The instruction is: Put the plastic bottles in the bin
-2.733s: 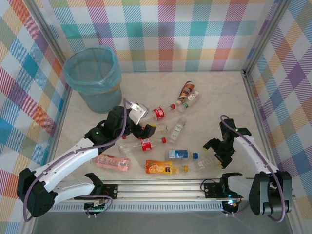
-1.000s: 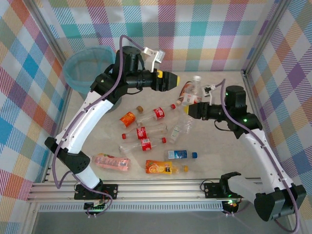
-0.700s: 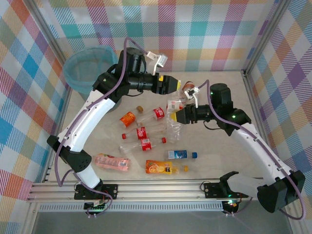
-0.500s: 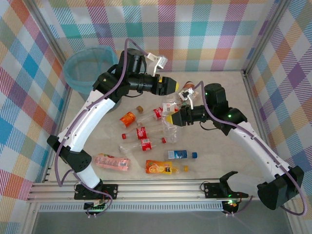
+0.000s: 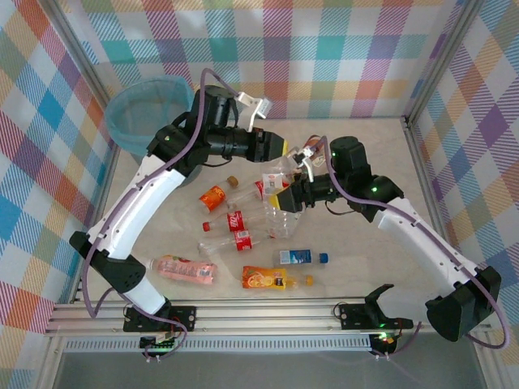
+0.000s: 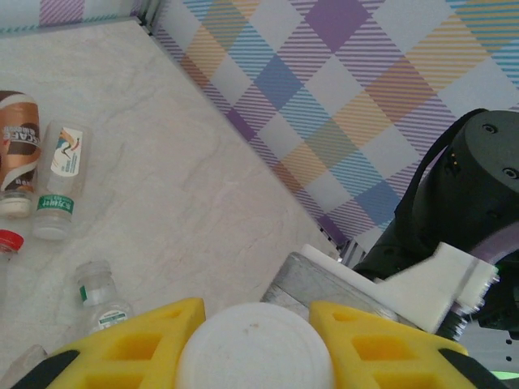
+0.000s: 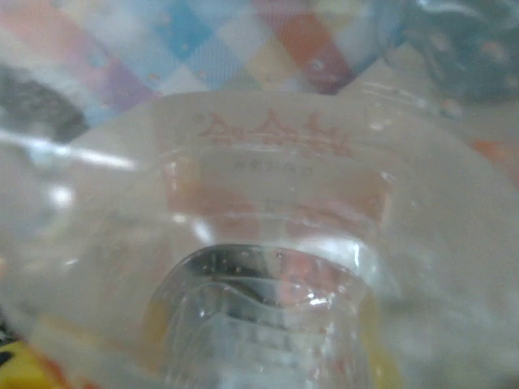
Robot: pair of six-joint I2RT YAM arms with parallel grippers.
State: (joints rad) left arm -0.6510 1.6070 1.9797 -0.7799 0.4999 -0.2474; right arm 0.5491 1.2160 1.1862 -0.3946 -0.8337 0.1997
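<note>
A clear plastic bottle (image 5: 281, 174) hangs above the middle of the table between both grippers. My left gripper (image 5: 278, 154) is shut on its white cap (image 6: 255, 344), with a yellow finger on each side. My right gripper (image 5: 283, 198) has the bottle's body (image 7: 268, 203) between its fingers; that view is too blurred to show whether they press on it. Several more bottles lie on the table, among them red-labelled ones (image 5: 243, 219), a pink one (image 5: 182, 269) and an orange one (image 5: 268, 279). The bin (image 5: 138, 113) stands at the far left, partly behind my left arm.
A brown bottle (image 6: 18, 146), a white-labelled bottle (image 6: 61, 174) and a small clear one (image 6: 101, 300) lie near the far right. Checked walls enclose the table on three sides. A blue-labelled bottle (image 5: 300, 257) lies near the front rail.
My right arm carried the clear bottle leftward to the left gripper. The left gripper, open before, has closed on the bottle's cap.
</note>
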